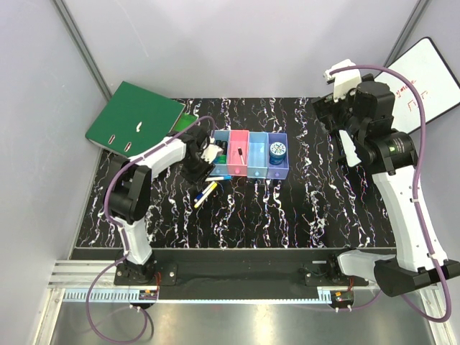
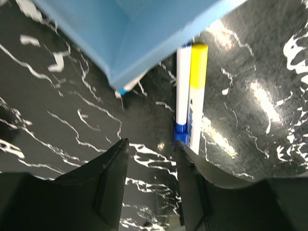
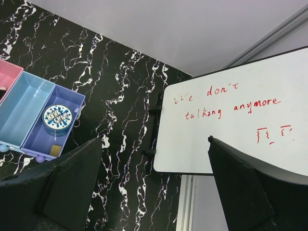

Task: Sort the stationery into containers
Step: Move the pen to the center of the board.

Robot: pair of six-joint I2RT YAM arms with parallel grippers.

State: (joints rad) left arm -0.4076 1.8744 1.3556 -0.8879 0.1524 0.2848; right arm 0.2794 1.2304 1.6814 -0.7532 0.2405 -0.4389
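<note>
The containers [image 1: 251,172] form a joined row of four bins at mid table: light blue, pink, light blue, purple. A round blue tin [image 1: 277,151] lies in the purple bin [image 3: 33,139]. The pink bin holds a dark pen [image 1: 240,153]. My left gripper [image 2: 151,144] hovers low at the row's left front corner, open with nothing between its fingers. Just ahead of it a white pen with a blue end [image 2: 183,91] and a yellow-capped marker [image 2: 197,91] lie side by side beside the light blue bin [image 2: 130,33]. My right gripper [image 3: 154,139] is raised at the back right, wide open and empty.
A large green ring binder [image 1: 135,115] lies at the back left corner, partly over the table edge. A whiteboard with red writing [image 1: 424,83] leans at the right edge. A white pen with a light blue cap [image 1: 205,194] lies on the table in front of the bins.
</note>
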